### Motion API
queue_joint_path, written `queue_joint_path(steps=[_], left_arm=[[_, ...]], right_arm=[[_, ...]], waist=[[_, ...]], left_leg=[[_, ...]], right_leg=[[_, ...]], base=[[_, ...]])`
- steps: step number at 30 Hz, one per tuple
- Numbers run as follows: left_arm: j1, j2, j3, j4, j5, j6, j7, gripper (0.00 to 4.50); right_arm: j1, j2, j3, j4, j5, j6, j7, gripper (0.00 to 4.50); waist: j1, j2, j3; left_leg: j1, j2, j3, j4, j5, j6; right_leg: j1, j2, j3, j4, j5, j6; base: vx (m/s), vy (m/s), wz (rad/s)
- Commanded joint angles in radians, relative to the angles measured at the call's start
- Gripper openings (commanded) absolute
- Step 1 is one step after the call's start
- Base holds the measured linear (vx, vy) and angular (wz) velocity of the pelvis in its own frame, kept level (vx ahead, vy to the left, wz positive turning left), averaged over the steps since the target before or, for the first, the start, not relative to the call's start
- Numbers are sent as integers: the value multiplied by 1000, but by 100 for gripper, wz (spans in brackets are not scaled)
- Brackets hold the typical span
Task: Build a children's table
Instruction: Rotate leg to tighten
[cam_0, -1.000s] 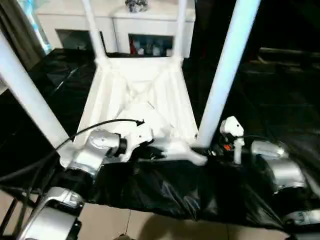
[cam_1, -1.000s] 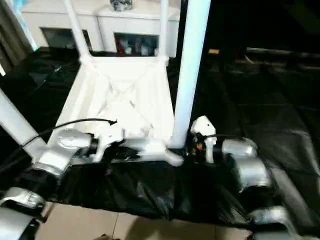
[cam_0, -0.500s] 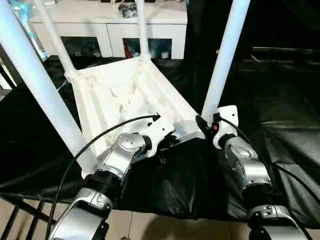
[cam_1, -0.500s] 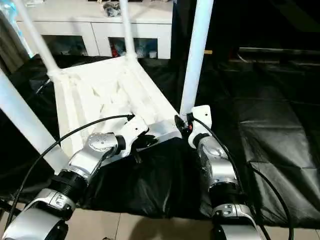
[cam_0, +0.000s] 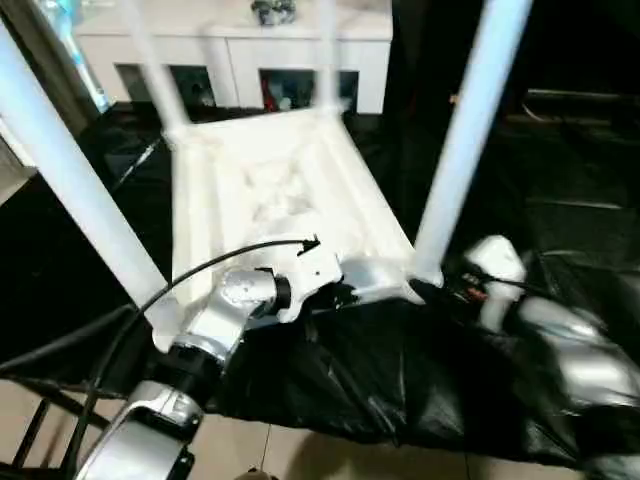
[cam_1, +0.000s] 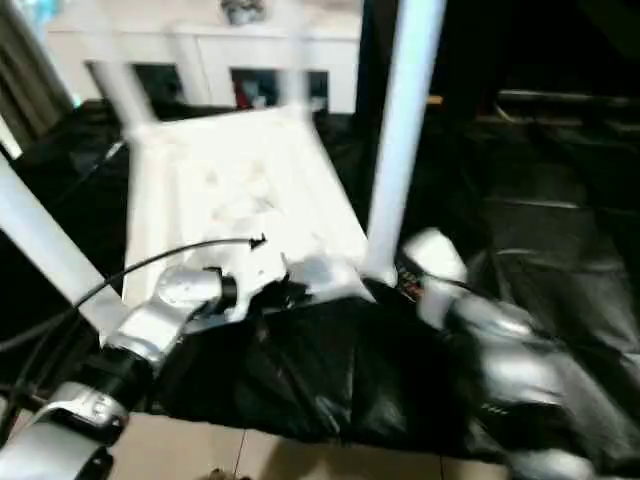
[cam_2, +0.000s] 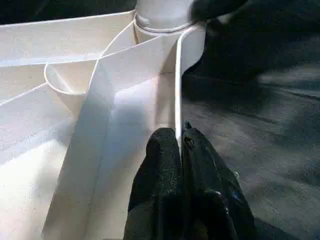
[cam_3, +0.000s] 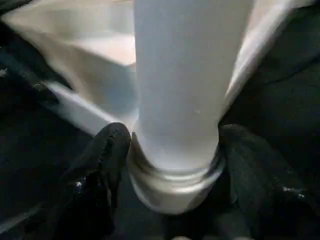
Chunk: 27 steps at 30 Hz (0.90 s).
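The tabletop (cam_0: 270, 190) lies ribbed side up on the black sheet (cam_0: 380, 380), legs standing. The left pincer (cam_2: 181, 150) is clamped together on its near rim. The right pincer (cam_3: 172, 165) stands apart around the near-right leg (cam_0: 465, 140), just above the corner socket (cam_2: 162, 20). Steady the rim; seat the leg straight.

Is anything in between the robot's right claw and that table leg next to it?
Nothing visible. In the right wrist view the right gripper has a black finger on each side of the leg, just above its flared end, with no other object between them.
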Motion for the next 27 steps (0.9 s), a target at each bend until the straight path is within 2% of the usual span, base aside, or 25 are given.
queue_joint_path(steps=[1,3,4,5,8,10,11,12,13,14,15,17,18,19,21,22,23,24,25,26,27], left_arm=[[5,3,12,-25,-49,-22,-30,0],[11,24,16,-28,-61,-32,-54,0],[16,34,19,-33,-68,-36,-65,0],[19,41,24,-35,-75,-41,-74,0],[22,58,47,-41,-105,-27,-101,0],[21,65,72,-52,-134,-12,-113,55],[20,66,81,-55,-143,-8,-114,55],[16,72,100,-75,-167,15,-124,58],[16,72,100,-75,-167,15,-124,58],[13,80,115,-105,-196,48,-141,69],[11,86,124,-138,-221,90,-156,97],[14,98,119,-170,-237,132,-180,100],[22,119,101,-209,-246,184,-220,112],[29,130,89,-229,-248,209,-241,128],[50,169,46,-272,-231,270,-297,145],[59,185,27,-286,-222,286,-308,149],[67,198,11,-293,-209,292,-312,159],[83,214,-11,-293,-172,282,-297,173],[86,218,-15,-293,-165,280,-293,182],[91,220,-19,-290,-150,270,-281,182],[91,214,-13,-266,-111,226,-212,182]], right_arm=[[6,-38,-27,-28,39,25,75,317],[0,-80,-46,-15,55,25,89,317],[-6,-93,-60,-7,63,26,85,317],[-17,-97,-74,6,66,26,67,317],[-63,-96,-112,50,77,21,-2,317],[-98,-81,-126,74,75,26,-50,319],[-107,-75,-127,78,73,27,-60,319],[-134,-52,-116,100,52,19,-105,319],[-134,-52,-116,100,52,19,-105,319],[-160,-23,-95,122,32,-5,-139,319],[-194,16,-76,157,11,-24,-184,319],[-221,47,-62,187,0,-45,-206,319],[-254,79,-45,227,-17,-72,-230,319],[-270,93,-36,247,-26,-87,-239,319],[-310,131,-19,296,-33,-106,-242,319],[-324,143,-13,313,-40,-114,-245,319],[-336,152,-7,327,-47,-123,-250,319],[-355,166,4,349,-52,-139,-242,319],[-358,169,6,354,-53,-142,-240,319],[-362,173,9,358,-54,-147,-235,319],[-365,174,10,356,-34,-152,-186,319]], waist=[[1,-36,-46],[2,-34,-46],[1,-46,-46],[4,-41,-48],[3,-51,-48],[3,-51,-51],[2,-51,-53],[5,-53,-52],[9,-42,-53],[9,-43,-52],[5,-54,-48],[1,-51,-45],[0,-56,-46],[-1,-55,-43],[1,-54,-44],[2,-58,-43],[3,-55,-45],[3,-63,-45],[4,-60,-46],[2,-64,-44],[2,-66,-44]], left_leg=[[10,50,-16,-52,-160,131],[10,50,-17,-50,-138,138],[8,48,-15,-48,-131,140],[8,48,-17,-48,-125,140],[6,45,-14,-44,-98,146],[6,44,-13,-40,-72,145],[0,41,-12,-35,-43,151],[-1,40,-8,-31,-38,154],[3,46,-9,-32,-55,147],[6,49,-9,-32,-61,142],[5,52,-10,-35,-75,118],[4,49,-9,-38,-87,108],[8,52,-8,-39,-99,96],[5,51,-9,-41,-100,93],[10,51,-7,-40,-90,81],[11,50,-5,-38,-74,84],[12,50,-6,-37,-65,86],[8,48,-5,-36,-49,95],[8,48,-6,-35,-49,96],[9,48,-6,-36,-53,97],[8,48,-6,-36,-59,96]], right_leg=[[39,-54,30,-65,-77,-238],[37,-54,29,-63,-67,-242],[39,-53,28,-61,-65,-243],[39,-55,28,-58,-62,-244],[37,-52,27,-53,-47,-247],[34,-50,27,-49,-27,-253],[34,-48,28,-39,13,-261],[28,-48,29,-35,31,-271],[24,-49,28,-37,9,-276],[21,-48,28,-36,10,-282],[21,-45,25,-31,5,-291],[21,-45,26,-34,-14,-292],[18,-49,28,-32,-32,-294],[19,-47,28,-34,-44,-293],[19,-46,32,-29,-27,-289],[19,-42,32,-27,4,-286],[20,-43,33,-23,24,-288],[22,-41,32,-21,51,-288],[22,-44,32,-19,57,-288],[23,-44,32,-21,55,-284],[25,-45,33,-21,60,-285]], base=[[0,0,0],[0,0,0],[0,0,0],[0,0,0],[0,0,0],[0,0,0],[0,0,0],[0,0,0],[0,0,0],[0,0,0],[0,0,0],[0,0,0],[0,0,0],[0,0,0],[0,0,0],[0,0,0],[0,0,0],[0,0,0],[0,0,0],[0,0,0],[0,0,0]])
